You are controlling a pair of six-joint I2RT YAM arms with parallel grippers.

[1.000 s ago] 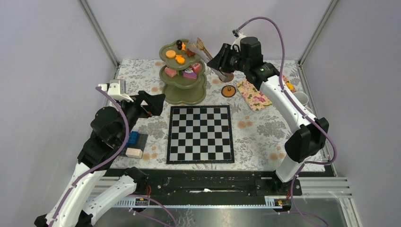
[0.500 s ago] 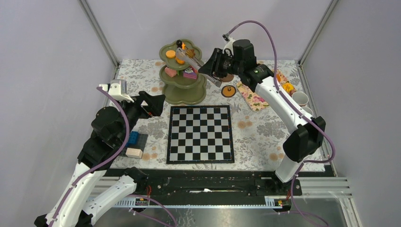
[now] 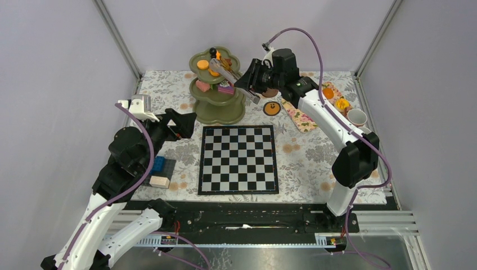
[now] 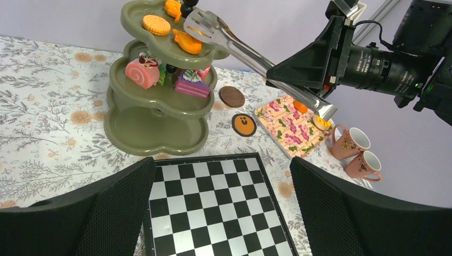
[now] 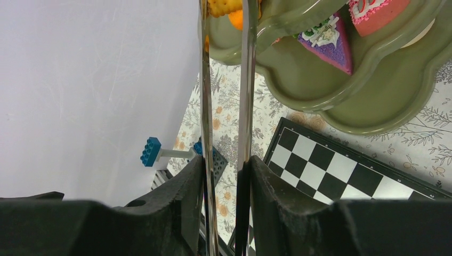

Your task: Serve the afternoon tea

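Note:
The olive-green three-tier stand (image 3: 225, 115) (image 4: 154, 130) (image 5: 341, 101) sits at the back of the table. Its top tier holds an orange cookie (image 3: 203, 64) (image 4: 155, 23) and an orange pastry (image 4: 187, 42). A pink roll (image 4: 142, 72) and a purple cake slice (image 4: 192, 85) (image 5: 330, 45) lie on the middle tier. My right gripper (image 3: 250, 76) (image 5: 226, 170) is shut on metal tongs (image 3: 233, 76) (image 4: 250, 53) (image 5: 247, 80). The tong tips reach over the top tier beside the orange pastry. My left gripper (image 3: 183, 122) (image 4: 221, 208) hangs open and empty left of the chessboard. Two pink cups (image 4: 352, 143) (image 3: 356, 117) stand at the right.
A black-and-white chessboard (image 3: 238, 159) (image 4: 213, 197) lies in the middle. A floral tray (image 3: 301, 115) (image 4: 290, 125) with orange pastries (image 3: 342, 103) lies right of the stand, with two round coasters (image 3: 272, 108) (image 4: 244, 124) between them. Blue and beige blocks (image 3: 159, 169) sit by the left arm.
My right arm has shifted slightly left with the tongs, keeping their tips over the stand's top tier. The left arm has not moved.

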